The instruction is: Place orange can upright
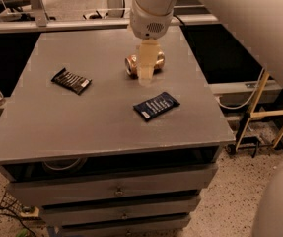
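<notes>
Drawers (pixel 116 190) front the grey cabinet nearest the camera, and its flat top, the table (pixel 82 127), carries everything that matters. Closest on it lies a dark blue wrapper (pixel 156 105), flat and slanted. A black wrapper (pixel 71 80) lies well apart to the left. Neither stands in the way of the job. Just beyond the blue wrapper the gripper (pixel 145 77) hangs from the pale arm (pixel 153 9), pointing down at a slight tilt and covering the middle of the orange can (pixel 130 65), most likely so that it can come at the can from above. Whether it touches the can or only hovers over it cannot be told, nor how far it is open or whether it has hold of anything. The orange can lies on its side toward the back of the table, its length running left to right. A shiny orange-gold part shows on each side of the gripper, the left one with a rounder, end-on face. It is not yet upright. Behind the table runs a pale rail (pixel 57 26).
</notes>
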Robot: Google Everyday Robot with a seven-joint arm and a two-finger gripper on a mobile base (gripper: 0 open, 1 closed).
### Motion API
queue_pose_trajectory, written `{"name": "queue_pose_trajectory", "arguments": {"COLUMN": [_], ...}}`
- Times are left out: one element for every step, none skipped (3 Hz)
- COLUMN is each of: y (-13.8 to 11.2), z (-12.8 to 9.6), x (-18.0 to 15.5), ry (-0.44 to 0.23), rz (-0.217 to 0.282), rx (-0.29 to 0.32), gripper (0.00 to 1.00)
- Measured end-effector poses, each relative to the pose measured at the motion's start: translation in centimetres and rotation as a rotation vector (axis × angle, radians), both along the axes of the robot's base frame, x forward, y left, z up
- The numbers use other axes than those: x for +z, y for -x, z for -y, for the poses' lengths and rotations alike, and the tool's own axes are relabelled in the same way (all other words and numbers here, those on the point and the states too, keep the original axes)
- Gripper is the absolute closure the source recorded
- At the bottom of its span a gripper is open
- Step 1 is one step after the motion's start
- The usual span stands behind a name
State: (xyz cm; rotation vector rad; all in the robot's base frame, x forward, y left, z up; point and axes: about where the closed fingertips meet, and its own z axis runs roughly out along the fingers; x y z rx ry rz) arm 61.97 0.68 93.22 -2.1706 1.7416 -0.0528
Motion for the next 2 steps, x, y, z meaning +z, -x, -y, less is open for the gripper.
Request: {"name": "queue_pose_trajectory", "arguments": {"y": [-1.8, -3.4], "z": [-1.6, -2.0], "x": [-1.9, -3.5], "ry": [0.05, 0.11], "rz": [-0.007, 0.003], "rx": [-0.018, -0.042], "gripper": [0.0, 0.0]}}
